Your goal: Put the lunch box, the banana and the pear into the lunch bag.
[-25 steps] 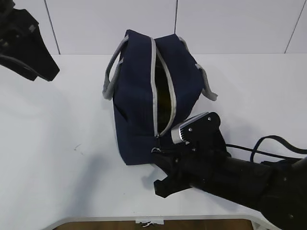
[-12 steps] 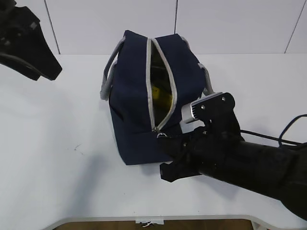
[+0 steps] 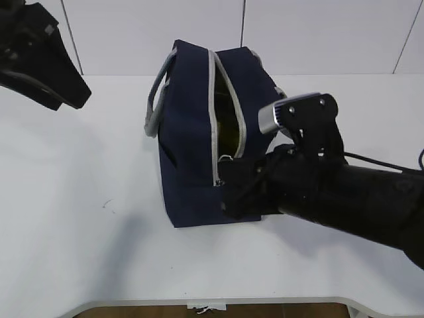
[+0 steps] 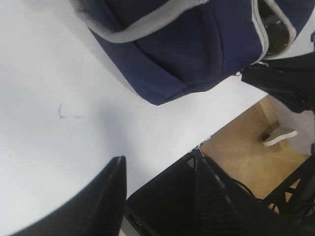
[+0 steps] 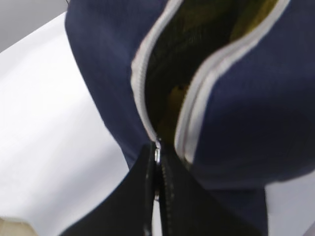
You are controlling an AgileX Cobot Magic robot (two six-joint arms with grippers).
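Observation:
The navy lunch bag (image 3: 192, 152) stands mid-table with its grey zipper (image 3: 228, 106) open along the top. Something yellow shows inside through the gap (image 5: 172, 98); I cannot tell which item it is. The lunch box, banana and pear are otherwise hidden. My right gripper (image 3: 226, 173) is at the bag's near end, shut on the metal zipper pull (image 5: 157, 155). My left gripper (image 3: 66, 93) is raised at the far left, away from the bag, open and empty. The bag also shows in the left wrist view (image 4: 197, 49).
The white table (image 3: 79, 218) has a small dark mark (image 3: 106, 204) left of the bag. Its front edge (image 3: 212, 303) is near. A white wall (image 3: 318, 33) stands behind. The right arm (image 3: 351, 199) lies across the right side of the table.
My right gripper has risen from the table level up the bag's near end with the zipper pull. The bag has shifted and tilted slightly. The left arm is nearly still.

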